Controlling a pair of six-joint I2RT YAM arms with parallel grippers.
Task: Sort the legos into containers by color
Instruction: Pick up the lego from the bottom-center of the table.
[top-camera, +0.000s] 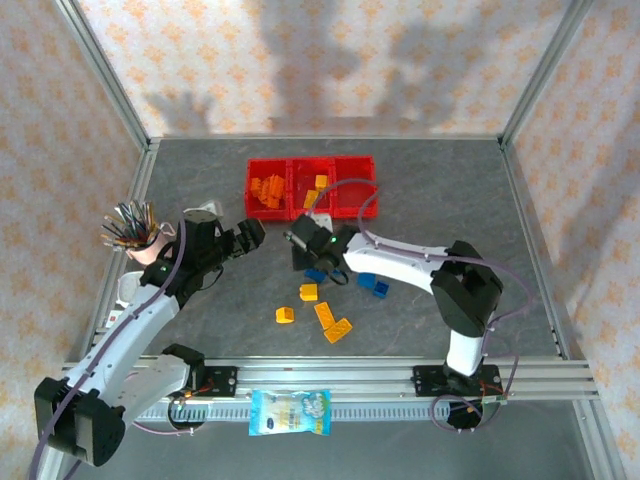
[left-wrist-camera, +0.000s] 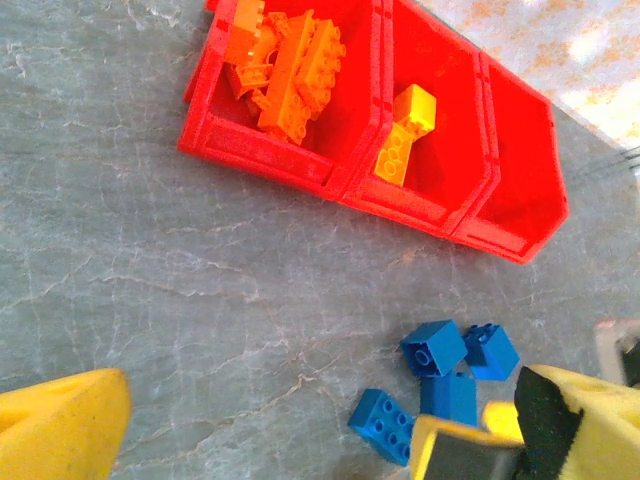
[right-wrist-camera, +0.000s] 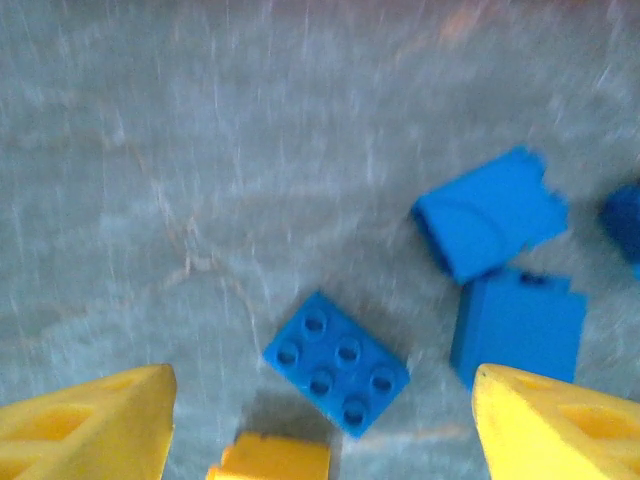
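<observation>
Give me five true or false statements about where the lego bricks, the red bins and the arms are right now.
1. The left bin holds orange bricks. True.
2. The blue bricks are in the right bin. False: they lie on the table.
3. The right end effector grips a yellow brick. False: its jaws stand open over a six-stud blue brick that lies on the table.
4. The middle bin holds yellow bricks. True.
5. The pen cup stands on the table's right side. False: it stands on the left side.
</observation>
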